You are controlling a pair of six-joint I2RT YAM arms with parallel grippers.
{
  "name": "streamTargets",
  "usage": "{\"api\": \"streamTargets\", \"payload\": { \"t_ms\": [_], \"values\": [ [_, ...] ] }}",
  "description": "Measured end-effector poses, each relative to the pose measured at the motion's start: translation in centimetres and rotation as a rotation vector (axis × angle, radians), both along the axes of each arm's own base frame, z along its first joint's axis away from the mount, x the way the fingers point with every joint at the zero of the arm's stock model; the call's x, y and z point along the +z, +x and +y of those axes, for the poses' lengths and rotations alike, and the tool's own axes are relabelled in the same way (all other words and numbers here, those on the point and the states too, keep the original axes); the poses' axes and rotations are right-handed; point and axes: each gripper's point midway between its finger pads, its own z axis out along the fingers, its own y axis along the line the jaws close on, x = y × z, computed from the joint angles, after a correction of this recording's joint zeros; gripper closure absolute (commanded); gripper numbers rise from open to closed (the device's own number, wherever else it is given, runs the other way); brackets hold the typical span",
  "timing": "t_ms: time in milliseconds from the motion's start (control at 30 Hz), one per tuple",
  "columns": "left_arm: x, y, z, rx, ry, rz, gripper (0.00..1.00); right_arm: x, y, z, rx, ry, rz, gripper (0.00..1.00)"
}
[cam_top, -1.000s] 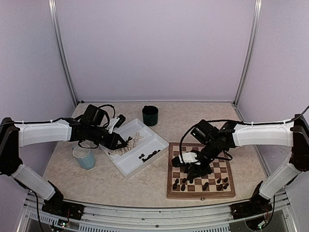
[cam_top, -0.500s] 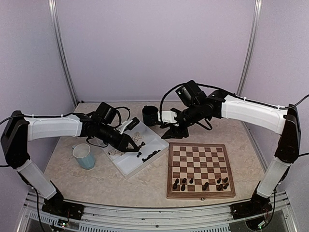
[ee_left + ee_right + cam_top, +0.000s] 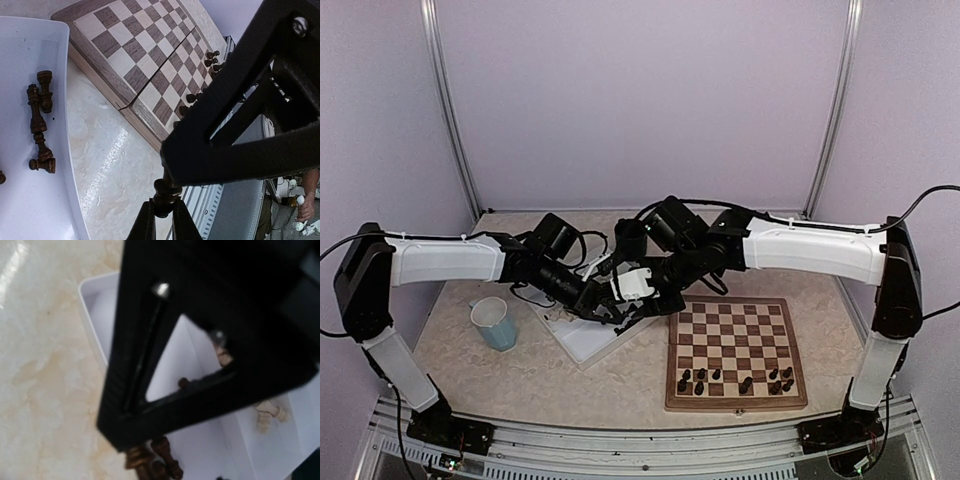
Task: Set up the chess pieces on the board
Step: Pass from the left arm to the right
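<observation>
Jaws of the left gripper [image 3: 164,214] are pressed together on a dark brown chessman [image 3: 167,189], whose turned knob pokes out past the tips. The piece hangs clear of everything. From the wrist camera it sits above the strip of marbled tabletop [image 3: 107,165] between the white tray [image 3: 30,210] and the chessboard [image 3: 150,60]. A black frame, which I take to be the right gripper [image 3: 631,304], crowds in just beside it, and I cannot tell how far that one is spread.

Left of the held piece, five more dark chessmen [image 3: 40,125] lie toppled in the tray. Pale ones [image 3: 267,415] lie in its farther compartment. To the right, the board carries a handful of dark men [image 3: 735,380] on its two near rows, and the far rows show none.

Such a piece should be light, hard and smooth, and round all over, so it may swivel or slide in a two-point pinch. It is best held across the narrow neck just under the head, which leaves the base free to meet its square flat. A nudge from the other arm could twist it loose.
</observation>
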Motion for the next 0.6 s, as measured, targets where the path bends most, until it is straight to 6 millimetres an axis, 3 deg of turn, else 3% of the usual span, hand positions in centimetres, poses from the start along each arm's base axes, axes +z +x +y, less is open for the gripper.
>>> {"api": "streamTargets", "payload": {
  "t_ms": [300, 500, 600],
  "values": [
    [-1.0, -0.6, -0.3, -0.023, 0.001, 0.069, 0.9, -2.3, -0.5, -0.2, 0.027, -0.084, -0.07, 0.67],
    [-0.8, -0.8, -0.4, -0.032, -0.009, 0.081, 0.9, -2.9, -0.3, -0.4, 0.034, -0.114, -0.098, 0.84],
    [-0.8, -0.9, -0.4, -0.031, -0.009, 0.086, 0.82, -3.1, 0.0, -0.5, 0.027, -0.122, -0.111, 0.92]
  ]
}}
